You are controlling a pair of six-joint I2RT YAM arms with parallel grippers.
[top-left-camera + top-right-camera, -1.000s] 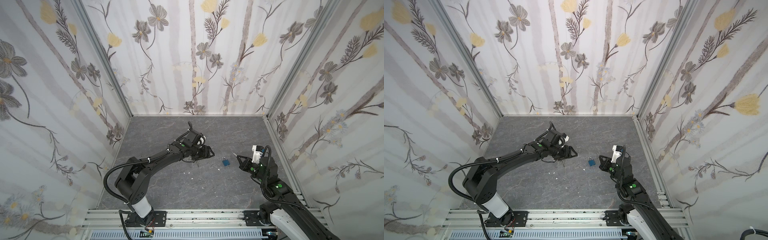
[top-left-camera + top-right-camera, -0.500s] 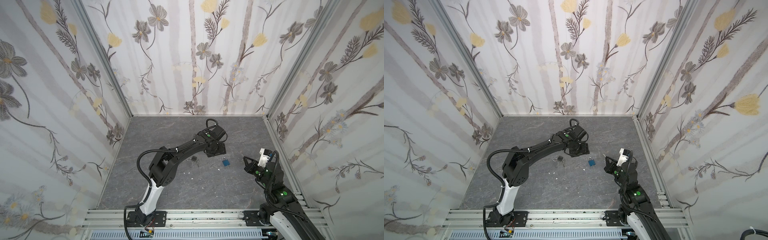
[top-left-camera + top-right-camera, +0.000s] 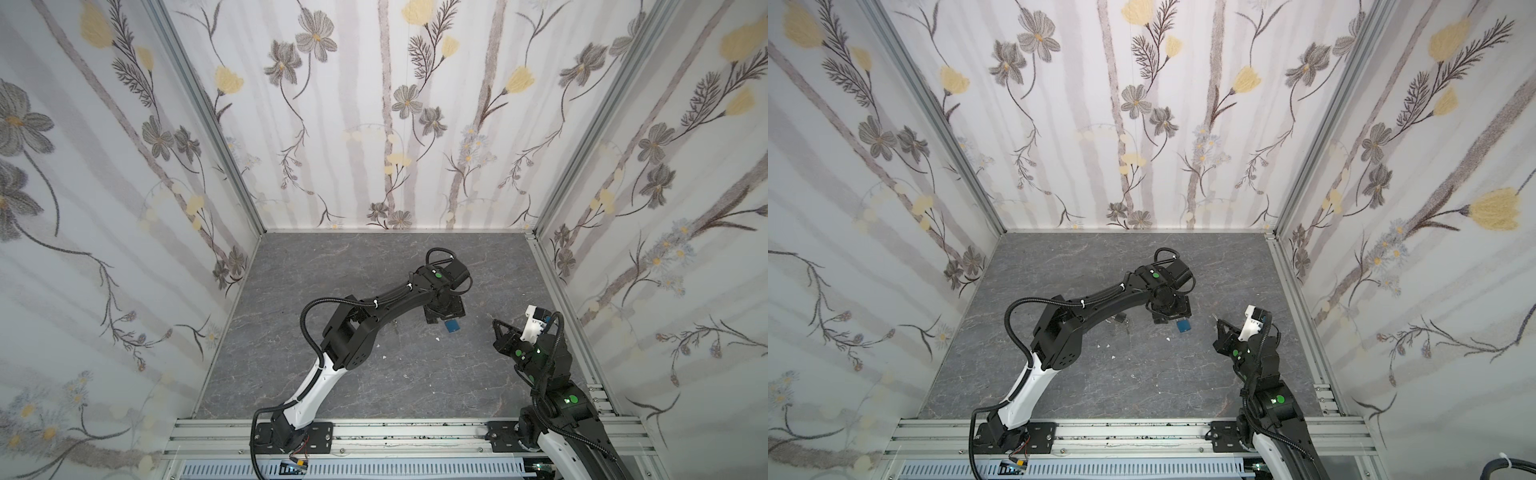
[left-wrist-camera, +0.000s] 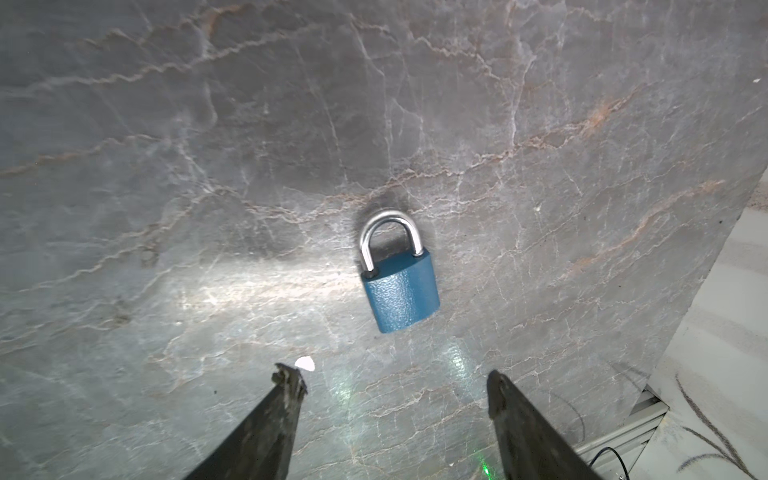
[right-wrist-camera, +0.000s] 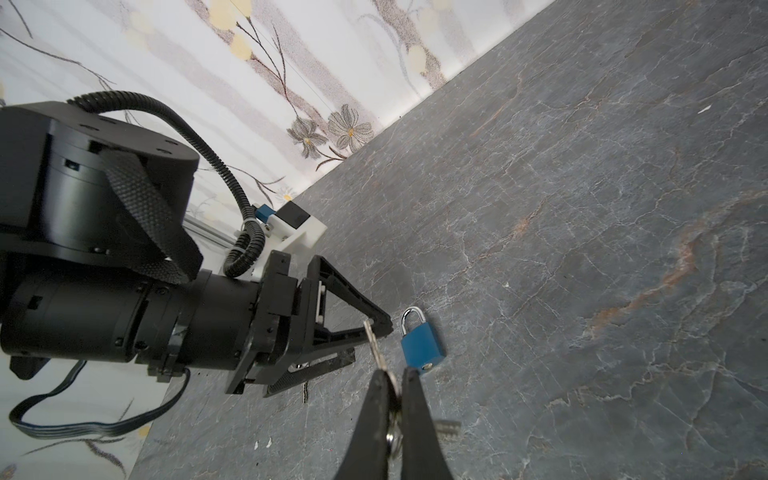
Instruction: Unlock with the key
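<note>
Though close up, blue padlock (image 4: 400, 291), any branding possibly illegible.

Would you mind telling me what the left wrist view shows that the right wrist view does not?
Left wrist only: the padlock seen square-on, just beyond the open, empty jaws of the left gripper. Right wrist only: the key pinched in the shut jaws of the right gripper, and the padlock's keyhole. Both: the blue padlock lying flat on the grey table, shackle closed.
</note>
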